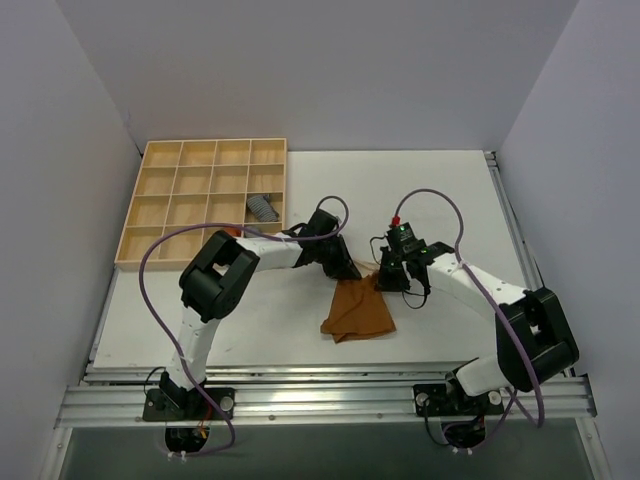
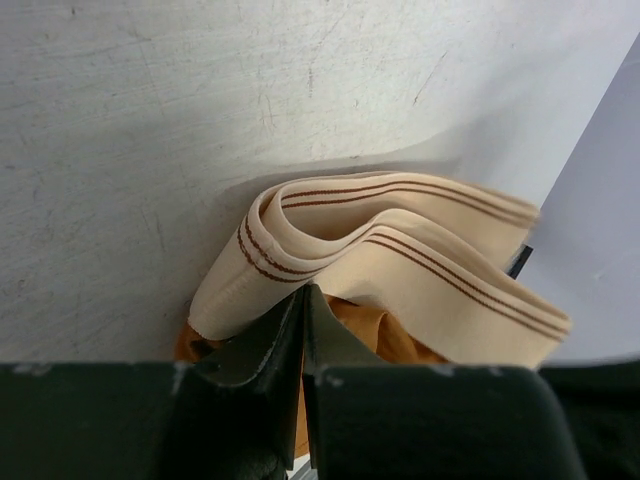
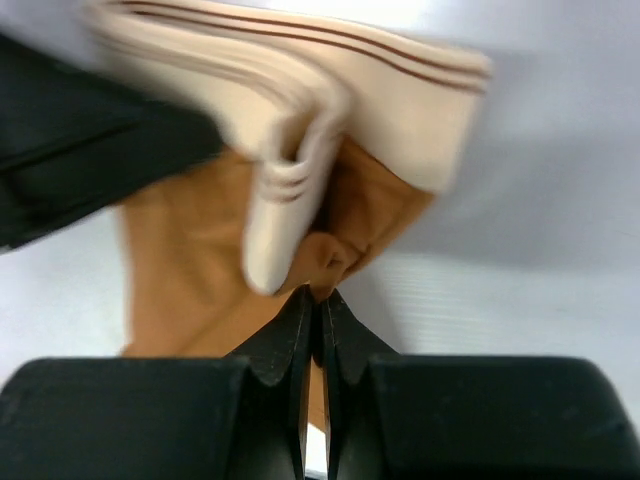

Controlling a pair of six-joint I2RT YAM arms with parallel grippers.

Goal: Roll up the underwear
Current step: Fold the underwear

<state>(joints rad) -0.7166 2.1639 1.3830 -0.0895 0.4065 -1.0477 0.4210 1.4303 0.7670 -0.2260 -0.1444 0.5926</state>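
Caramel-brown cloth with a pale band at the far end: the underwear [image 1: 358,312] lies mid-table [image 1: 250,320] between the two arms. It is well apart from the wooden tray [image 1: 165,200] at far left. One grey cloth [image 1: 263,207] sits rolled in a tray compartment.

Left gripper [image 2: 303,300]: fingers together, pinching fabric just under the band [image 2: 400,265]. Brown cloth shows in the seam between them.

Right gripper [image 3: 320,300]: fingers closed to a slit, brown fabric caught at the tips. This view is blurred, so I cannot tell how deep the bite is.

Both grips are at the far edge, one toward each side and close to each other.

The band is bunched and doubled over itself in loose folds, and seems raised off the table. The brown body trails toward the arm bases, and its near end looks rumpled.

Judgement: the step in hand is starting the roll from the band end. To do it well:
- Draw the two grips apart first, so the band lies flat and taut.
- Turn both wrists at one pace toward the near edge. Uneven pace gives a cone rather than a roll.
- Work low, so the table's drag holds the body in place.
- The fabric looks soft and slippery, so a thin pinch may let go. The right grip needs watching.
- Risk: if the band goes in bunched, the result is a loose, lopsided bundle.
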